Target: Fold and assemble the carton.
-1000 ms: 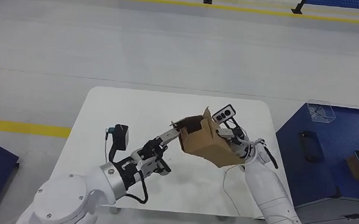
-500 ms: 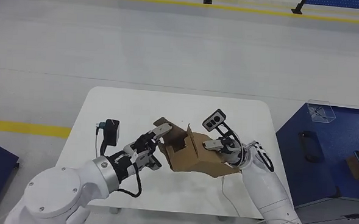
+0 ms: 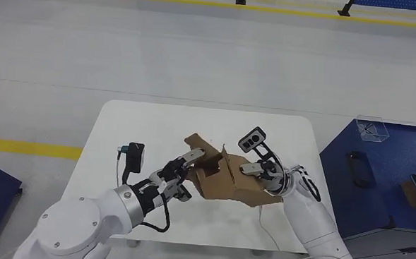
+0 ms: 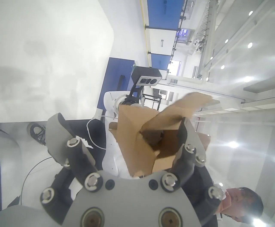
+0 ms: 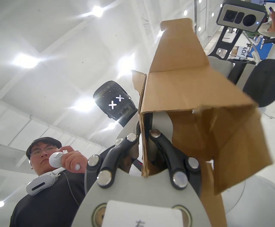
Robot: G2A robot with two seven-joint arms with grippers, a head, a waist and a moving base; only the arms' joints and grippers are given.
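One carton (image 3: 226, 181) held up (flaps open), right gripper (image 5: 142, 135) fingers pinching its wall, left gripper (image 4: 120, 121) fingers wide

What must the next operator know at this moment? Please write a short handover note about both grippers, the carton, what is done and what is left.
Left gripper: open, at the open end of the carton, gripping nothing.
Right gripper: shut on one side wall of the carton, holding it over the table.
Done: the carton is opened up into a box shape.
Left: a flap at the end facing the left arm stands open. The end flaps need folding in and closing.
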